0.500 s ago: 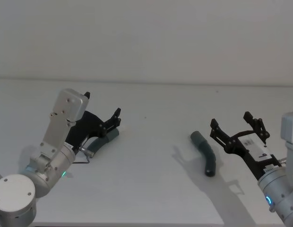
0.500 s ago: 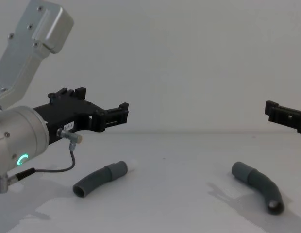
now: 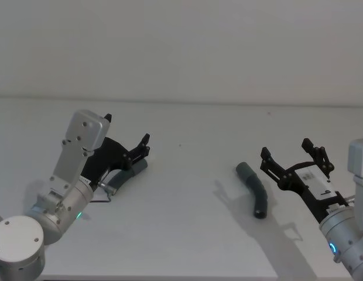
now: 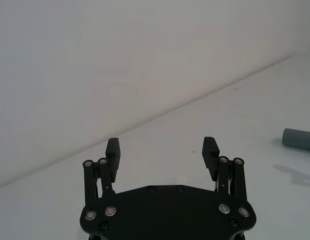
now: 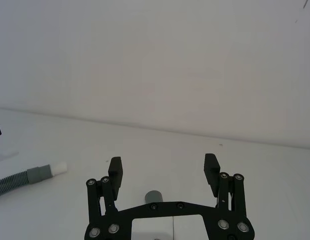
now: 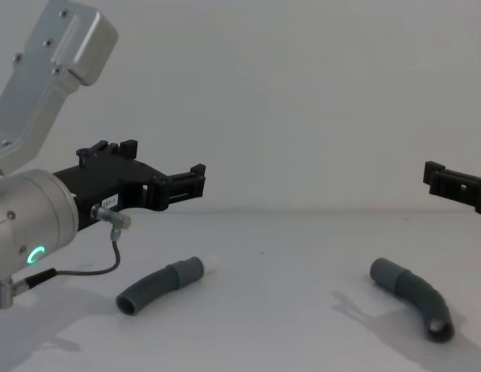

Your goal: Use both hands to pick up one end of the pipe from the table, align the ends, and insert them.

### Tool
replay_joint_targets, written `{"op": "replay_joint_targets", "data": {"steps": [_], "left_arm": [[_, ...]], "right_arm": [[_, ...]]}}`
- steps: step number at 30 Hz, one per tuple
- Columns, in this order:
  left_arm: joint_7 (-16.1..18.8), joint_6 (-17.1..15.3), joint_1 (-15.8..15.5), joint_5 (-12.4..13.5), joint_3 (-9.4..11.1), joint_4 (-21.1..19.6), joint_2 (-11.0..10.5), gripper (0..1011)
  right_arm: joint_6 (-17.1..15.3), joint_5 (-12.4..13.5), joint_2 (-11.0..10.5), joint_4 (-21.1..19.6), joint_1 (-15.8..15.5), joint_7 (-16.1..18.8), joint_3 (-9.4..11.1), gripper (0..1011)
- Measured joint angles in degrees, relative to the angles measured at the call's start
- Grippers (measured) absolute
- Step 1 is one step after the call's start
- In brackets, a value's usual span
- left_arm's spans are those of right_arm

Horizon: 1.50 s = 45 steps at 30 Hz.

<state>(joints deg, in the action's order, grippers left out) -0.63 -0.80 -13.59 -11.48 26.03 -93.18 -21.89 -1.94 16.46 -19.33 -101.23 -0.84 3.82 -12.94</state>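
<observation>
On the left of the desk (image 3: pixel 181 234), one hose piece (image 6: pixel 159 284) lies under the left claw (image 3: pixel 127 130), wide open and empty, which hides part of it from the head view; its white-tipped cuff (image 6: pixel 190 270) points toward the middle. The right piece (image 3: pixel 254 188) curves from its far, inward cuff to a dark near end, beside the wide-open, empty right claw (image 3: pixel 286 149).

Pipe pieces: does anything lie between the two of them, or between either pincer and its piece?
Nothing visible does. The left pincer hovers open above the left piece, the right pincer hangs open close to the right piece, and bare table lies between the two pieces.
</observation>
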Motion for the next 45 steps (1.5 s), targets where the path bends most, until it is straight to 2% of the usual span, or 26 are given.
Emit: {"op": "replay_joint_targets", "data": {"steps": [45], "left_arm": [[0.0,-0.7,0.0,0.0,-0.1,-0.5,-0.1,1001]], "right_arm": [[0.0,0.0,0.0,0.0,0.0,0.0,0.0,1001]]}}
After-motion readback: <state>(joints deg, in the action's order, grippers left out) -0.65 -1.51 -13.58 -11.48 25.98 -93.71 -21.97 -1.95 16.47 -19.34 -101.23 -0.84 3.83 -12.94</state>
